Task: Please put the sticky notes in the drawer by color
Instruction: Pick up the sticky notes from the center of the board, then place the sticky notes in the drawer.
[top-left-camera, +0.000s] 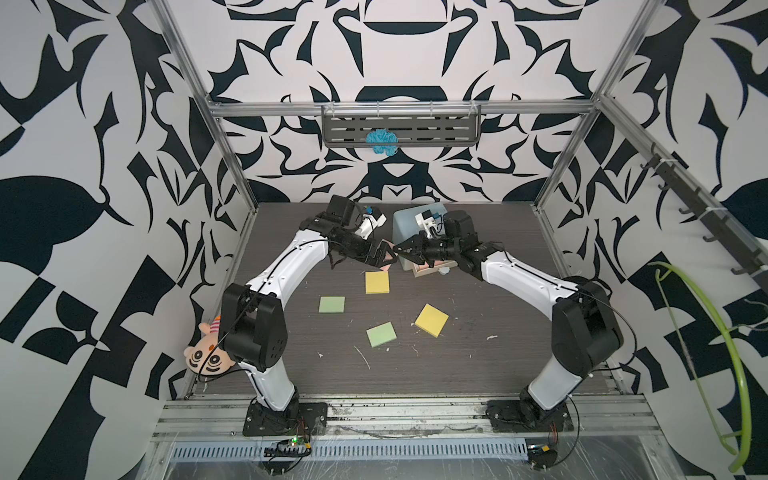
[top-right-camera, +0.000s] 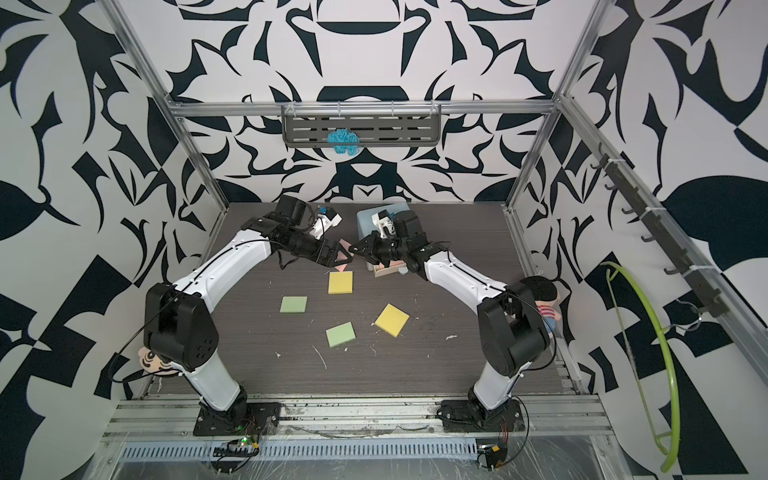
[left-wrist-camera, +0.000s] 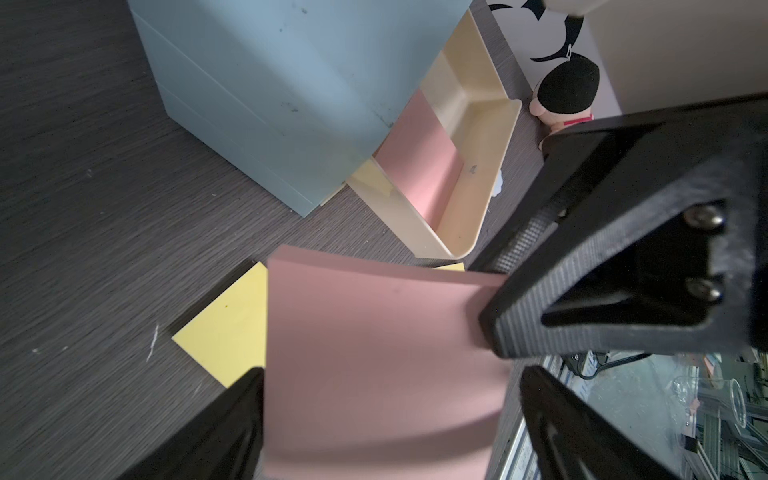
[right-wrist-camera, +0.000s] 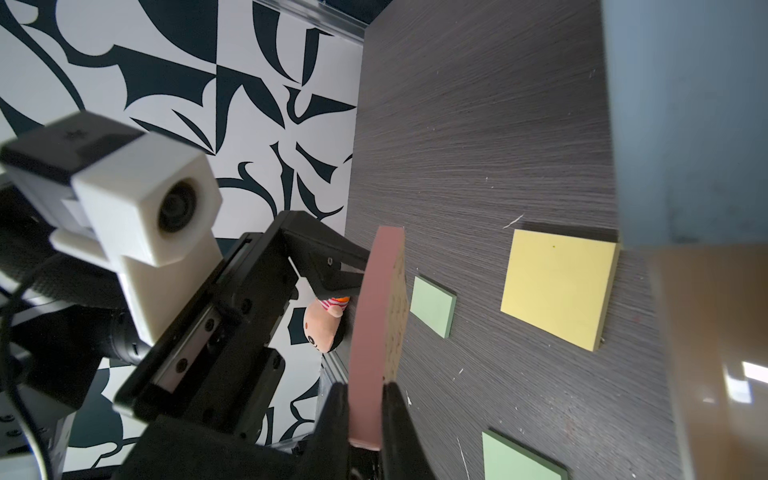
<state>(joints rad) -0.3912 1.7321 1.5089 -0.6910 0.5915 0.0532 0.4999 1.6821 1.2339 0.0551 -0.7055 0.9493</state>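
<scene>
Beside the drawer (left-wrist-camera: 266, 83), right claw (right-wrist-camera: 363, 392) pinches the pink pad (left-wrist-camera: 365, 316) between left claw's (left-wrist-camera: 390, 376) wide-open jaws

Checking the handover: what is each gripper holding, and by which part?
The right gripper is clamped on the pink sticky-note pad, pinching it by one edge. The left gripper stands open around the pad and grips nothing.

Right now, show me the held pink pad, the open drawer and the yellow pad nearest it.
held pink pad (left-wrist-camera: 374, 365): left wrist view, flat face.
open drawer (left-wrist-camera: 488, 162): left wrist view, cream front wall.
yellow pad (left-wrist-camera: 228, 332): left wrist view, exposed corner.
</scene>
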